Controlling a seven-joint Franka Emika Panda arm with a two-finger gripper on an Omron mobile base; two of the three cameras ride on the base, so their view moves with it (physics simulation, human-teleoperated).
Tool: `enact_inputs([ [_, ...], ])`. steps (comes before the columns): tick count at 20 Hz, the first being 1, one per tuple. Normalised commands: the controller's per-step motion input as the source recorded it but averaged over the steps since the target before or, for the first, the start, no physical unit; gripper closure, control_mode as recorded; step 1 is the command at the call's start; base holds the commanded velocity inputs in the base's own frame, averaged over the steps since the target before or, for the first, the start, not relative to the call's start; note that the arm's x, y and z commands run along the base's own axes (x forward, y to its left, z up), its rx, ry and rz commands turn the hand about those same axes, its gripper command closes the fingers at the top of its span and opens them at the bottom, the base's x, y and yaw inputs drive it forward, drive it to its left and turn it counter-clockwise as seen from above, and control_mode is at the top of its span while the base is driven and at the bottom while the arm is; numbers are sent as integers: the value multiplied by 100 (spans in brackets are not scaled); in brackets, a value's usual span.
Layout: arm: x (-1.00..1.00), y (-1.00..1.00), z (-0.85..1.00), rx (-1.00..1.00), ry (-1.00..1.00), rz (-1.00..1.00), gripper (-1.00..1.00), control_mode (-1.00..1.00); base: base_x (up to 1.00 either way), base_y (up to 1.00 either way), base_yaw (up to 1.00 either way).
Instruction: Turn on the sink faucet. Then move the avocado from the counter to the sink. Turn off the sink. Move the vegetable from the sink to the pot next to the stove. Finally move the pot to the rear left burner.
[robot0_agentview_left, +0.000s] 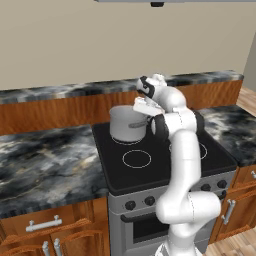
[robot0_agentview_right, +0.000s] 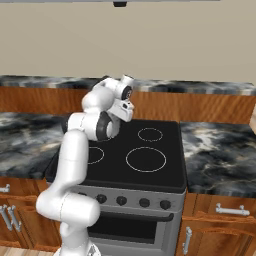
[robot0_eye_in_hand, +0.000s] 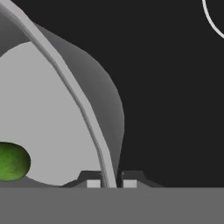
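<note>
A grey metal pot (robot0_agentview_left: 125, 124) stands at the stove's rear left burner (robot0_agentview_left: 116, 140), whose white ring peeks out around its base. My gripper (robot0_agentview_left: 148, 119) reaches down at the pot's right side. In the hand view my gripper (robot0_eye_in_hand: 111, 183) is shut on the pot's thin rim (robot0_eye_in_hand: 70, 83), one fingertip (robot0_eye_in_hand: 93, 183) inside the wall and the other outside. The green avocado (robot0_eye_in_hand: 13, 161) lies on the pot's pale floor, at the left edge of that view.
The black stove top (robot0_agentview_left: 160, 172) carries the front left burner ring (robot0_agentview_left: 136, 158) and the right-hand rings (robot0_agentview_right: 145, 159). Dark marble counters (robot0_agentview_left: 45, 160) flank the stove on both sides (robot0_agentview_right: 220, 150). A wooden backsplash and the wall close off the rear.
</note>
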Motion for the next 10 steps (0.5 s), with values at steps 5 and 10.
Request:
enact_inputs([
  [5,0,0,-16,0,5,0,100,-100,0,0,0],
  [10,-1,6,-22,0,0,0,-100,-100,0,0,0],
])
